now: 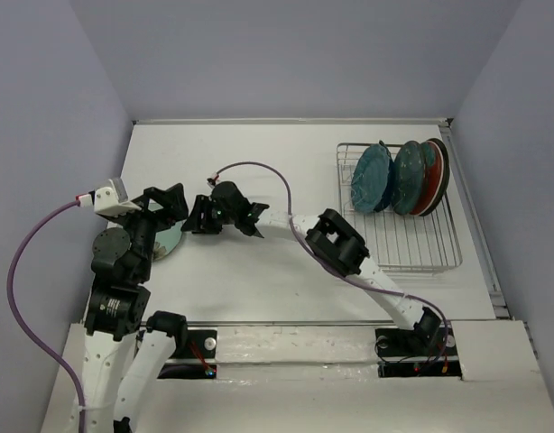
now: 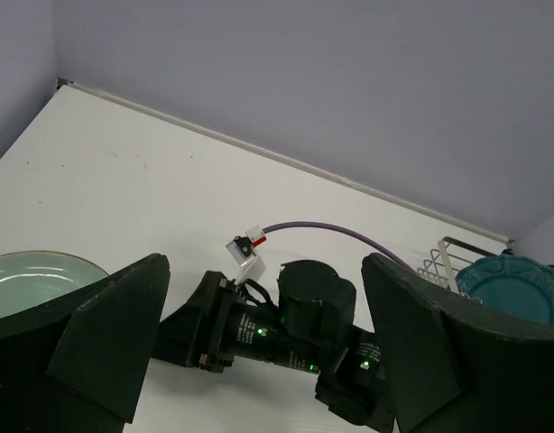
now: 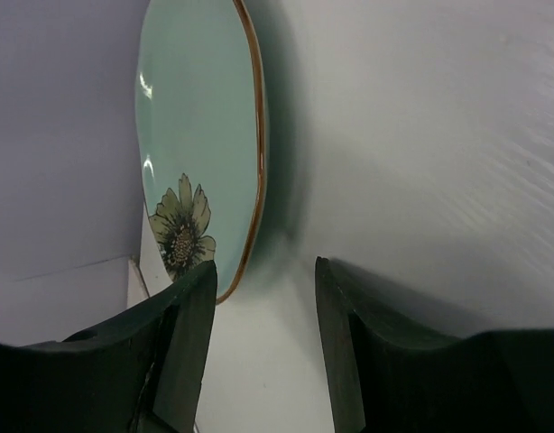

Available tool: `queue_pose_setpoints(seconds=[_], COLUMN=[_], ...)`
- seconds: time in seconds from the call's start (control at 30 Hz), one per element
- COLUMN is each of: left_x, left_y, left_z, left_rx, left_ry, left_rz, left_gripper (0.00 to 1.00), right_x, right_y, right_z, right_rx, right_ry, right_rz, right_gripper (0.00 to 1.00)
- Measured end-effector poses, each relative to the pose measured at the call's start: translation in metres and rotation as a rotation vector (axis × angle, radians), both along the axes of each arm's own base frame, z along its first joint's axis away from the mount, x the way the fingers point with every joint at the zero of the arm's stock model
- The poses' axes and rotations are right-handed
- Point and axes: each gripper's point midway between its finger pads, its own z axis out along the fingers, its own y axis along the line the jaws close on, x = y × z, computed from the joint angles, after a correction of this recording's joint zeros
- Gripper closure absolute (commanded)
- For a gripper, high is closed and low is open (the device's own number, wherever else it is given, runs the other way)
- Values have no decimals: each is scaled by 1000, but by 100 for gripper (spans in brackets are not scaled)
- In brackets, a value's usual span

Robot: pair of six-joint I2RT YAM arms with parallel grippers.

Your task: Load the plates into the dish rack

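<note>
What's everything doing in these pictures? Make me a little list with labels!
in the rack: plates standing upright in the dish rack; the scalloped teal plate in front, a darker teal plate and a red plate behind it
left out: pale mint plate with a flower, lying flat on the table
right fingers: open, beside the mint plate's rim, not holding it
left fingers: open, empty, close to the same plate

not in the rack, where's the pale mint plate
Top view: pale mint plate lies on the table, left side, partly under the left arm, beside the right gripper.
</note>
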Motion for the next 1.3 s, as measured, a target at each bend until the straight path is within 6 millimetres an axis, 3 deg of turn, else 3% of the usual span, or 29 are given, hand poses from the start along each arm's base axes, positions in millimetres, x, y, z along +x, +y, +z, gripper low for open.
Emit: queue_pose_setpoints(seconds=[0.17,0.3,0.43,0.57,0.67,0.77,0.9,1.1,1.17,1.3], left_x=[-1,-3,-5,-5,-5,-5,-4,-3,-3,-3], left_y=[-2,-2,-3,-4,-4,-5,-7,-11,-12,-13], left_z=[-2,1,2,2,2,2,-3,-7,-7,-7], left_rx=[7,7,10,11,13,14,16,19,19,20], left_ry=[0,-11,-15,-15,-15,-15,-5,3,3,4], left_rz=[-9,-13,-15,-21,-21,-24,-37,-57,-63,-70], left_gripper=[1,1,1,1,1,1,1,1,1,1], right_x=[-1,-6,-7,-5,-9,-17,-29,-27,-25,-29], right_y=[20,32,31,25,5,-28,-113,-192,-203,-202], right_z=[4,2,-9,-13,-16,-8,-5,-13,-19,-20], right_rx=[44,65,50,40,3,-45,-124,-193,-205,-162], right_ry=[22,55,92,101,99,75,50,23,20,23], right_rz=[18,19,0,-39,-77,-124,-213,-313,-332,-321], right_gripper=[50,78,93,93,93,93,93,75,69,62])
